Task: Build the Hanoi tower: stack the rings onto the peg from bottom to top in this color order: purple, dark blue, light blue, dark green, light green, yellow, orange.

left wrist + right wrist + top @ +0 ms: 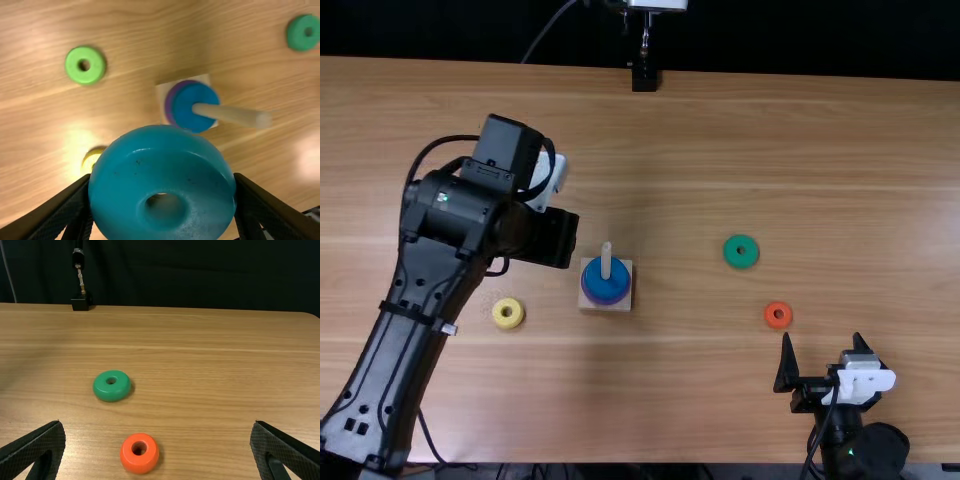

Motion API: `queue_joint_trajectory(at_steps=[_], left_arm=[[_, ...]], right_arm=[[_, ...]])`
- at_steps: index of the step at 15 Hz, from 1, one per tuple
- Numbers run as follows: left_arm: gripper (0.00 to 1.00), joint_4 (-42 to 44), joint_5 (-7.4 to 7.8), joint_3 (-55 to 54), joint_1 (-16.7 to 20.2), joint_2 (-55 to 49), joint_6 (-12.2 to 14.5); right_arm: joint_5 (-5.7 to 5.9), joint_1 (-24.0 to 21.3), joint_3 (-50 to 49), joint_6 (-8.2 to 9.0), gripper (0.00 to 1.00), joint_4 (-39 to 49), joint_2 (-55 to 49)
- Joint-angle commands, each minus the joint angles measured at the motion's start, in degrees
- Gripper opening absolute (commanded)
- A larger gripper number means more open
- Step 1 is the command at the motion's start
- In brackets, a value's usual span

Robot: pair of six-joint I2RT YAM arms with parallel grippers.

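In the top view my left gripper (552, 238) is up and left of the peg (606, 262). The left wrist view has my left gripper (163, 180) shut on the light blue ring (125, 165). Dark blue (605, 284) and purple (587, 297) rings are on the peg, dark blue uppermost. Flat on the table lie the yellow ring (508, 313), the dark green ring (741, 251), the orange ring (778, 315) and, in the left wrist view, the light green ring (85, 65). My right gripper (824, 350) stands open near the orange ring; the right wrist view shows its fingers (37, 450) wide apart.
The peg's square wooden base (619, 306) rests left of the table's middle. A black stand (644, 78) is at the table's far edge. The left arm (420, 300) slants across the table's left part, and a dark curtain (200, 275) hangs behind.
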Motion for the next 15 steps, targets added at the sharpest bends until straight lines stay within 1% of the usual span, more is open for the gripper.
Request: queue_joint_trajectory(at_steps=[1, 3, 4, 6, 9, 15], left_arm=[[0.00, 0.28, 0.31, 2.70, -2.02, 2.33, -2.70], [0.00, 0.28, 0.21, 4.73, -4.57, 4.26, -2.81], [0.00, 0.38, 0.21, 5.43, -5.63, 5.05, -3.44], [0.00, 0.38, 0.21, 6.75, -7.21, 6.37, -6.29], [0.00, 0.49, 0.21, 7.01, -8.44, 7.16, -6.60], [0.00, 0.59, 0.31, 6.75, -8.79, 9.71, -6.50]], right_arm=[[-0.08, -0.65, -3.52, -0.23, 1.00, -4.17, -0.73], [-0.08, -0.65, -3.52, -0.23, 1.00, -4.17, -0.73], [-0.08, -0.65, -3.52, -0.23, 1.00, -4.17, -0.73], [-0.08, -0.65, -3.52, -0.23, 1.00, -4.17, -0.73], [-0.08, -0.65, -3.52, -0.23, 1.00, -4.17, -0.73], [-0.08, -0.65, -3.52, -0.23, 1.00, -4.17, -0.73]])
